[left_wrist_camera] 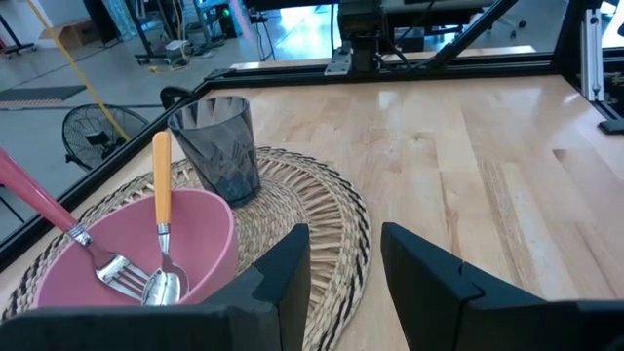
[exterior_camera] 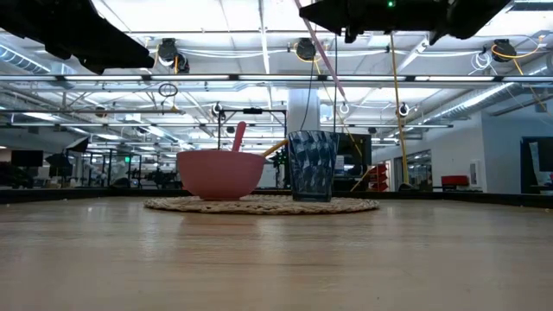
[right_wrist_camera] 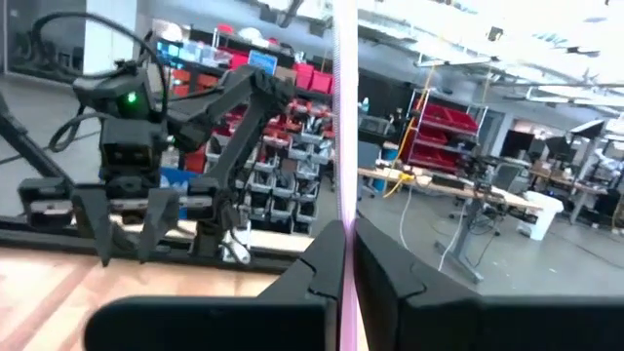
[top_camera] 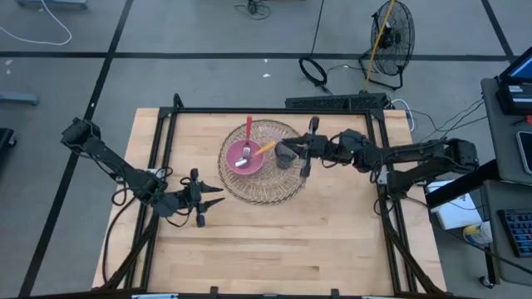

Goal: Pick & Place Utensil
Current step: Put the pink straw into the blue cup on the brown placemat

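A pink bowl (top_camera: 233, 163) and a dark clear cup (top_camera: 285, 157) stand on a round woven mat (top_camera: 263, 189). In the bowl lie a pink-handled fork (left_wrist_camera: 49, 210) and an orange-handled spoon (left_wrist_camera: 162, 195), handles leaning on the rim. My right gripper (right_wrist_camera: 346, 244) hovers above the cup (exterior_camera: 313, 164), shut on a thin pink utensil (right_wrist_camera: 344, 117). My left gripper (left_wrist_camera: 346, 253) is open, well above the table to the left and near side of the mat (left_wrist_camera: 322, 214), facing bowl (left_wrist_camera: 210, 229) and cup (left_wrist_camera: 219, 146). My right gripper pinches the pink utensil's thin handle (right_wrist_camera: 344, 210) between its two fingers, coming in level from the table's right. The handle (exterior_camera: 327, 60) stands about upright across the fingers. In the low view it slants down below the gripper, lifted clear above the cup.
A black metal frame (top_camera: 166, 124) runs around the tabletop. Bare wood (top_camera: 283, 241) lies on the near side of the mat and to its right. A floor fan (top_camera: 391, 33) and cables sit beyond the far edge. A desk with equipment (top_camera: 511, 100) stands off to the right.
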`<state>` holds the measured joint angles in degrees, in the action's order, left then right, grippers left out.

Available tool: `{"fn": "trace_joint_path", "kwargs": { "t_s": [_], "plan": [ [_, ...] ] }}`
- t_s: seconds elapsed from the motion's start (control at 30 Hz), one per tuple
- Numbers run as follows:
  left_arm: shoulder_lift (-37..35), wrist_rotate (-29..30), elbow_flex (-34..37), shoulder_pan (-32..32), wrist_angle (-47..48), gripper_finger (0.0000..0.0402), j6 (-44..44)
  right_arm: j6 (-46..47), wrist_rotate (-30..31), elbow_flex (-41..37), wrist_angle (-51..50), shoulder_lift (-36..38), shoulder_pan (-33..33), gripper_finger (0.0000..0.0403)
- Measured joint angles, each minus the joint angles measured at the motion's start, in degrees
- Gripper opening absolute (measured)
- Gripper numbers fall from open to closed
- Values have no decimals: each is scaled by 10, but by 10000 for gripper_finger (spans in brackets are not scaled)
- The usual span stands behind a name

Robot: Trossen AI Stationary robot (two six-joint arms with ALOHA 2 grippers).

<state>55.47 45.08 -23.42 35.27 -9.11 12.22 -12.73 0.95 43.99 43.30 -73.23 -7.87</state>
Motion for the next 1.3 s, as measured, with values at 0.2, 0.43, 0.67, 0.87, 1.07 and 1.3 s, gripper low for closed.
{"fn": "trace_joint_path", "kwargs": {
  "t_s": [0.2,0.43,0.67,0.87,1.07,1.3],
  "plan": [
    [0,0,0,0,0,131,0,0,-29,-2,36,-8,-24,10],
    [0,0,0,0,0,131,0,12,-46,-80,197,-34,-51,10],
    [0,0,0,-1,-2,131,-3,24,-56,-164,422,-87,-75,10],
    [0,0,0,-11,-2,131,-3,38,-57,-171,463,-126,-85,10],
    [0,-1,0,-15,-2,131,0,39,-58,-158,465,-137,-84,10],
    [0,-1,0,-15,-2,131,-1,45,-72,-150,465,-137,-87,10]
  ]
}}
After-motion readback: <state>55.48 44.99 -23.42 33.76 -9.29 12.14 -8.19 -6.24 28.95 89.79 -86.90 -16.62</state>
